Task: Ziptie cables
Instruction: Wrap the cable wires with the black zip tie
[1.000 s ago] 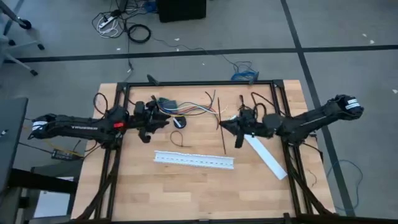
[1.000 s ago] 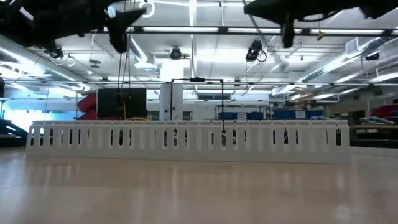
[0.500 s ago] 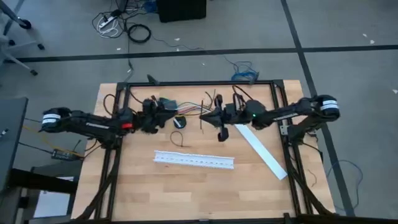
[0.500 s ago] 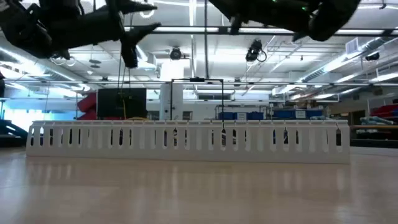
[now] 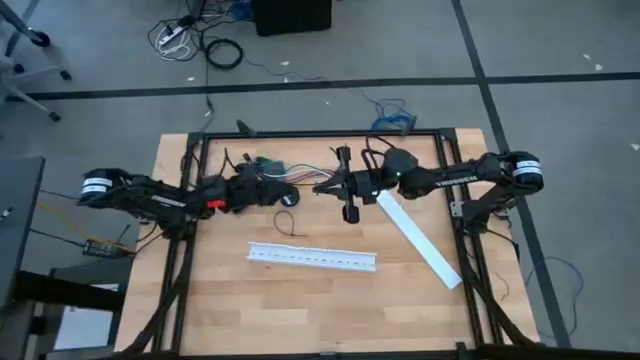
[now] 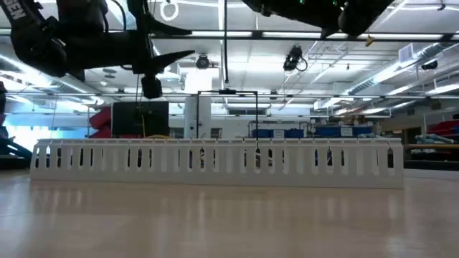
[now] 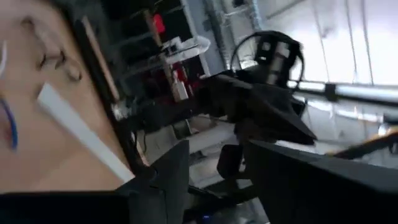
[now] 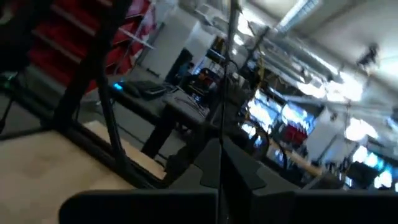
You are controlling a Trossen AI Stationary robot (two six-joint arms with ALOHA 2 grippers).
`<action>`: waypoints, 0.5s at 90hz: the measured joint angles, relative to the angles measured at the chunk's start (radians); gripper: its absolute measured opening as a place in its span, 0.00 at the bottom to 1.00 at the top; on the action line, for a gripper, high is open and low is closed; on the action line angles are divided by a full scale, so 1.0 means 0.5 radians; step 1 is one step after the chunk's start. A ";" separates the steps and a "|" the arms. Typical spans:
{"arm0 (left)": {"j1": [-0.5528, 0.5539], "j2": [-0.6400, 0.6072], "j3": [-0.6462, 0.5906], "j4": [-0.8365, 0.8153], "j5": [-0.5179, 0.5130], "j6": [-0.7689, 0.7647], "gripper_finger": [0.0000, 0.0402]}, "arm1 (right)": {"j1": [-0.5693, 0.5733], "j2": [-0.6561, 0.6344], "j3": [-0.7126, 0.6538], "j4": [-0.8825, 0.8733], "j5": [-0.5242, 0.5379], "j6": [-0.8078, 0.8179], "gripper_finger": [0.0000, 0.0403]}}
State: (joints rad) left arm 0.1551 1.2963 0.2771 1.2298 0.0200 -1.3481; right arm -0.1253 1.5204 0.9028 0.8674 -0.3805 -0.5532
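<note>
We see the right gripper (image 5: 322,187) raised over the far middle of the wooden bench (image 5: 300,300), pinching the ziptie (image 6: 225,46), a very thin, straight black plastic strap. In the low view the strap hangs down from the dark arm overhead; in the right wrist view it runs as a thin dark line (image 8: 231,37) out from between the pressed-together fingers (image 8: 233,171). In the high view the strap itself is too thin for us to make out.

Facing it from the other side, the left gripper (image 5: 278,192) is also off the bench surface, close to the right one, with only a small gap between the two. We cannot tell whether its fingers are spread or pressed together. Just beside and partly under its tip lie the cables (image 5: 300,175), a small bunch of thin loose wires in white, red, blue and black; we cannot tell whether the gripper touches them.

Nearer to us on the bench, well apart from both grippers, lies the long white slotted plastic channel (image 5: 312,257), which fills the width of the low view (image 6: 215,161). A plain white flat strip (image 5: 420,240) lies at an angle under the right arm. A small black looped piece (image 5: 287,223) rests between the cables and the channel.
</note>
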 joint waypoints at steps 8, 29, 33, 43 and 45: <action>-0.005 0.062 0.018 -0.003 -0.001 -0.113 0.37 | 0.010 0.000 0.000 -0.064 -0.059 -0.199 0.00; -0.038 0.290 0.165 -0.004 -0.015 -0.311 0.37 | 0.099 -0.001 0.000 -0.233 -0.053 -0.691 0.00; -0.041 0.334 0.205 -0.009 -0.016 -0.313 0.37 | 0.113 -0.001 0.000 -0.264 -0.049 -0.721 0.00; -0.053 0.440 0.294 0.000 -0.016 -0.333 0.37 | 0.148 -0.001 0.000 -0.351 0.005 -0.808 0.00; -0.058 0.459 0.305 -0.001 -0.016 -0.351 0.37 | 0.155 -0.001 0.000 -0.368 0.029 -0.823 0.00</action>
State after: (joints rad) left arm 0.1261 1.5257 0.4294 1.2293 0.0120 -1.5234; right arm -0.0478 1.5200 0.9028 0.6834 -0.3660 -0.9649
